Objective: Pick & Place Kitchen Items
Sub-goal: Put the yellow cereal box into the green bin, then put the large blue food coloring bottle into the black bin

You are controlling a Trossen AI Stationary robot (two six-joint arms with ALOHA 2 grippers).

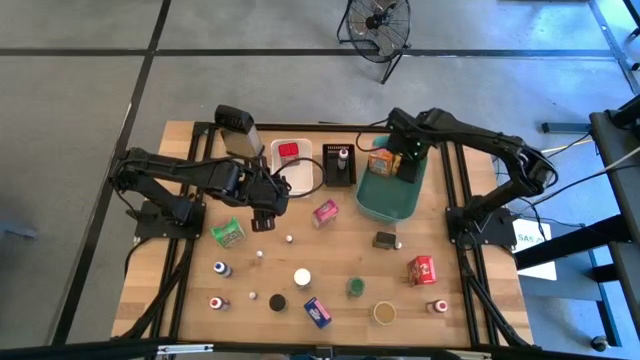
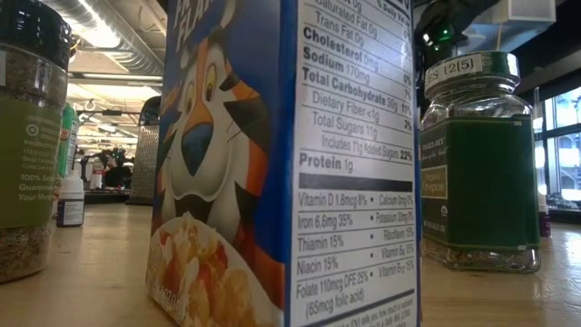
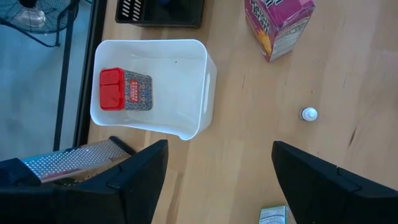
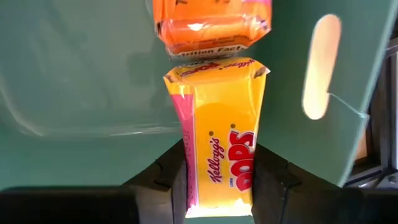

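The yellow box is clamped between the right gripper fingers, inside the teal basket, beside one orange box. The left gripper is spread wide, empty.

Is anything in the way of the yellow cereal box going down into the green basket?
Partly. The right gripper holds the yellow box over the teal basket, where an orange box lies just past its far end. The rest of the basket floor looks bare.

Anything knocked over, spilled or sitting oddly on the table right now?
Nothing spilled. The metal grater stands upright near the table's back edge beside the white bin. The right gripper holds a yellow cereal box over the teal basket.
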